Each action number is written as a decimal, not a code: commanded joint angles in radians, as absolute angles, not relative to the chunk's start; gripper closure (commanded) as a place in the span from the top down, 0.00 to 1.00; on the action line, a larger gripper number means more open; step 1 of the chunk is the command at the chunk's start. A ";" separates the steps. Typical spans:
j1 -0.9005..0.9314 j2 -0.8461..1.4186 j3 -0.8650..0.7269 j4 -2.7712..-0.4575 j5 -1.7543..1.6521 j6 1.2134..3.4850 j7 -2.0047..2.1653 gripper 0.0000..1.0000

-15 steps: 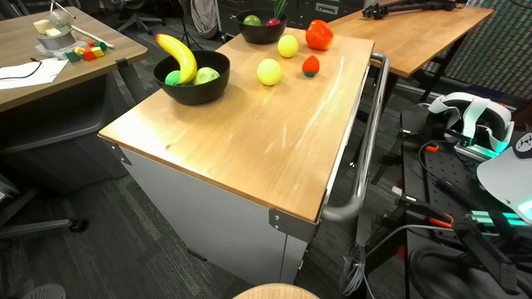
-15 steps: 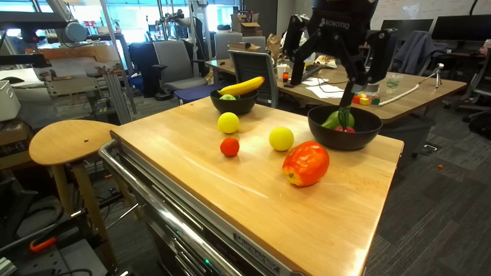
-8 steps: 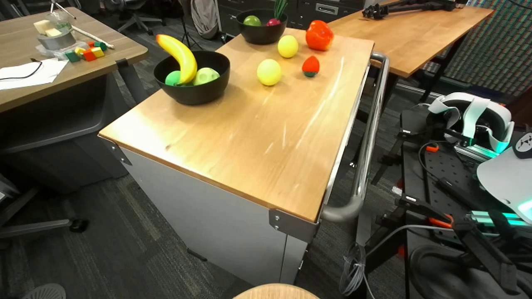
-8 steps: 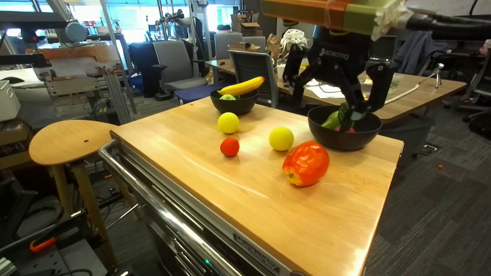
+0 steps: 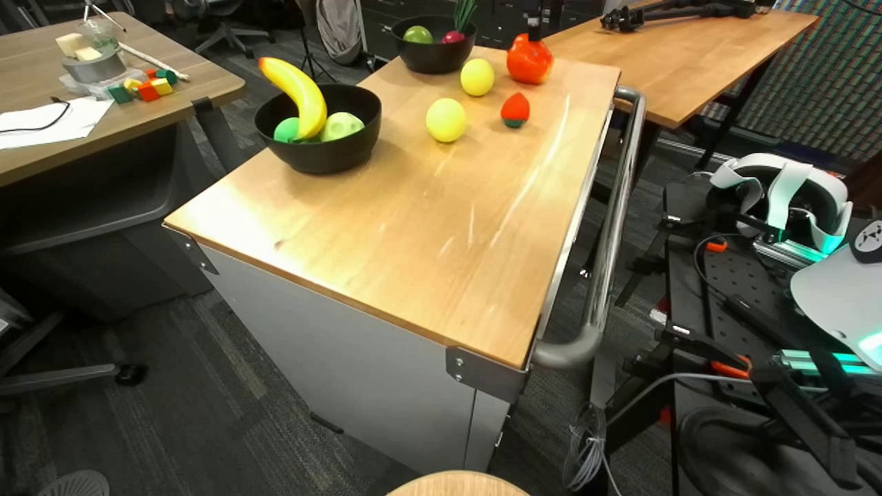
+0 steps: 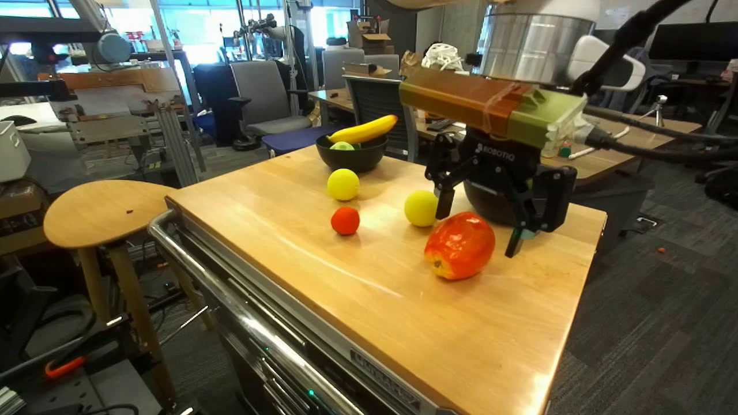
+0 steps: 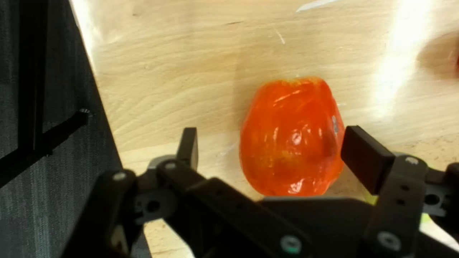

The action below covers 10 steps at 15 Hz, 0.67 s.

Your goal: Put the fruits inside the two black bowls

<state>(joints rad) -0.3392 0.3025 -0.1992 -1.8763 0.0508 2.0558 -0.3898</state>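
Observation:
My gripper (image 6: pixel 478 227) is open and low over the big red-orange fruit (image 6: pixel 460 246). In the wrist view the gripper (image 7: pixel 274 150) has this fruit (image 7: pixel 292 138) between its fingers. The right finger is close against its edge; the left finger stands apart. Two yellow round fruits (image 6: pixel 343 184) (image 6: pixel 420 208) and a small red fruit with a green end (image 5: pixel 515 109) lie on the table. A black bowl (image 5: pixel 331 155) holds a banana (image 5: pixel 296 93) and green fruits. The far black bowl (image 5: pixel 433 60) holds a green fruit and a radish-like piece; my gripper partly hides this bowl in an exterior view.
The wooden cart top (image 6: pixel 369 300) has a metal handle rail (image 6: pixel 248 317) along one side. A round stool (image 6: pixel 104 210) stands beside it. A desk (image 5: pixel 207 89) with blocks and tape, and another wooden table (image 5: pixel 689 62), stand nearby.
My gripper has moved almost straight down, to the red-orange fruit. It stays open. The fruits and bowls have not moved.

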 commanded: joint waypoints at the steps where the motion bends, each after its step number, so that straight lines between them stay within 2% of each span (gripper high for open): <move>1: -0.323 0.317 -0.188 -1.917 0.037 2.148 -0.386 1.00; 6: -0.317 0.343 -0.173 -1.937 0.039 2.197 -0.383 1.00; 7: -0.317 0.347 -0.174 -1.933 0.036 2.199 -0.380 0.75; 8: -0.317 0.351 -0.174 -1.927 0.034 2.199 -0.379 0.72; 10: -0.319 0.341 -0.174 -1.918 0.036 2.184 -0.383 0.59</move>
